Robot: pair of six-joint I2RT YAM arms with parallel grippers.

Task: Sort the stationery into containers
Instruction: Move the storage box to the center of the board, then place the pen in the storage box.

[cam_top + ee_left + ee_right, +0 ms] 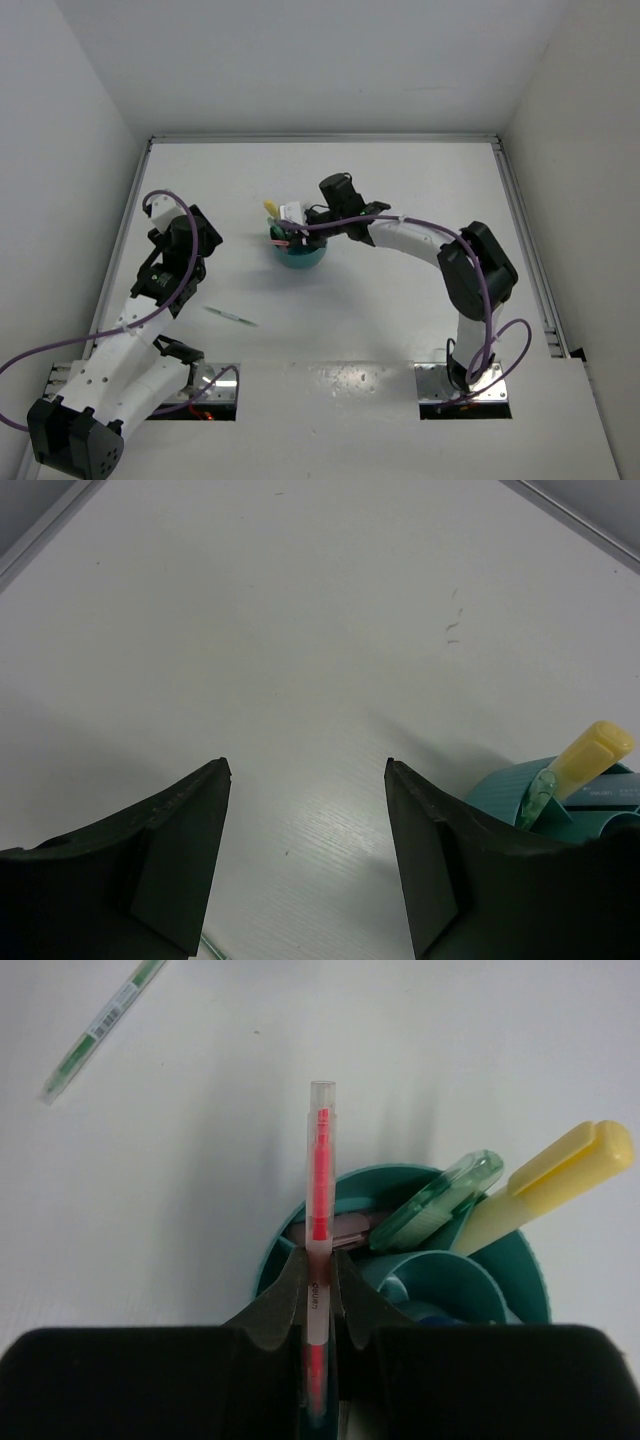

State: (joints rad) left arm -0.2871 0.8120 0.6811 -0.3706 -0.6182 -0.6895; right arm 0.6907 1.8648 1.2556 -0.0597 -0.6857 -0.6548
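My right gripper [319, 1275] is shut on a thin red pen [320, 1175] and holds it over the round teal tub [525, 1270]; from above the gripper [300, 232] is at the tub [299, 255]. The tub holds a mint-green stick [440, 1203], a yellow stick [545, 1185] and a grey block [345, 1228]. A thin green-and-white pen [230, 317] lies on the table between the arms and also shows in the right wrist view [103, 1025]. My left gripper [307, 775] is open and empty over bare table, left of the tub [520, 792].
White walls and a metal rail [130, 205] border the table on the left, back and right. The arm bases [465, 390] sit at the near edge.
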